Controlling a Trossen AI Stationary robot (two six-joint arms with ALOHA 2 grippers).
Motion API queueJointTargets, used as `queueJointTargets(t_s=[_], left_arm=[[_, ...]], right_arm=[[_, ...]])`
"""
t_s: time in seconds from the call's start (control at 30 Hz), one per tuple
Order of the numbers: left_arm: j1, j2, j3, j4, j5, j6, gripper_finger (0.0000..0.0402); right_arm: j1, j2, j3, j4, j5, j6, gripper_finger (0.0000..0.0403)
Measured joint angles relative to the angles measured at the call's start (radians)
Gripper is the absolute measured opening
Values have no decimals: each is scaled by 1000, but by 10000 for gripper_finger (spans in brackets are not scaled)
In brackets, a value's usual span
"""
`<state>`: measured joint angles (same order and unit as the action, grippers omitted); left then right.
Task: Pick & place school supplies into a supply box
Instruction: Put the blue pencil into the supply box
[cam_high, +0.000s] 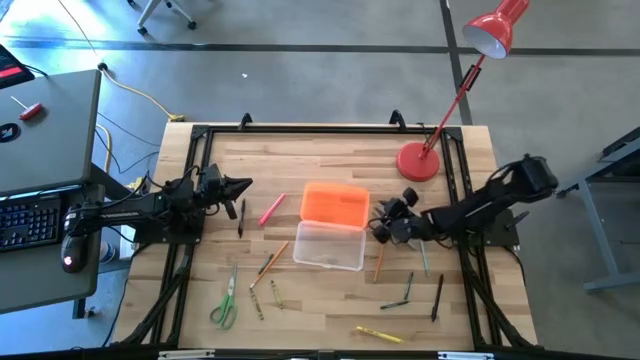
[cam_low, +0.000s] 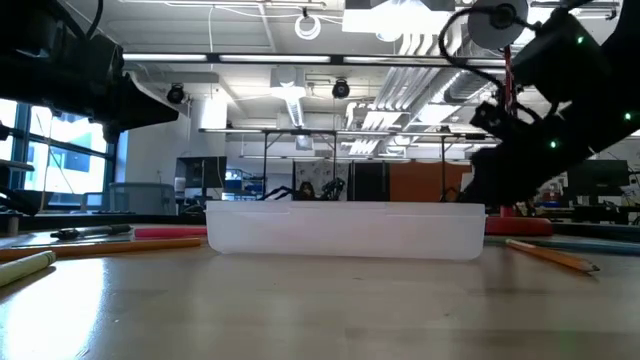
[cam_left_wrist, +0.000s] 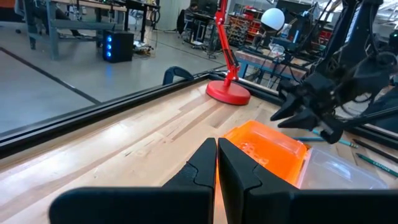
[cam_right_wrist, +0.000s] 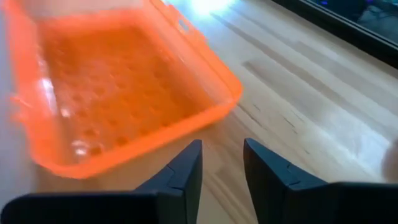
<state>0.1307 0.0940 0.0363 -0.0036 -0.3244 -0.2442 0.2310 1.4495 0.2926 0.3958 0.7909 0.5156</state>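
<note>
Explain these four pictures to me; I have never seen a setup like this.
Two dark robot arms work at a wooden table. One picture looks straight down, one looks level across the tabletop, and two come from cameras on the arms' wrists. The left hand is shut and empty, at the table's left. The right hand is slightly open and empty, beside the supply box, a clear case lying open with its orange lid flipped back. Pencils and pens and green-handled scissors lie scattered on the wood. A red lamp stands at the far edge.
</note>
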Motion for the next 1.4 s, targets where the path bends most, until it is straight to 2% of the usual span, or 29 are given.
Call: queueJointTargets(t_s=[0.17,0.33,0.57,0.73,1.0,1.13,1.3,1.4], left_arm=[[0,0,0,0,0,-1,44],[0,0,0,0,0,-1,44],[0,0,0,0,1,-1,44],[0,0,0,-1,1,-1,44],[0,0,0,-4,2,-1,44],[0,0,0,-4,2,-1,44],[0,0,0,-5,2,-1,44],[0,0,0,-5,2,-1,44]], right_arm=[[1,-27,-2,-50,-130,-5,90],[1,48,-2,-77,-142,91,95],[3,223,1,40,-87,164,105],[5,327,7,84,33,300,107],[18,401,5,172,78,285,93],[21,402,4,161,87,288,71],[21,402,3,148,104,258,11],[25,403,1,162,116,247,13]])
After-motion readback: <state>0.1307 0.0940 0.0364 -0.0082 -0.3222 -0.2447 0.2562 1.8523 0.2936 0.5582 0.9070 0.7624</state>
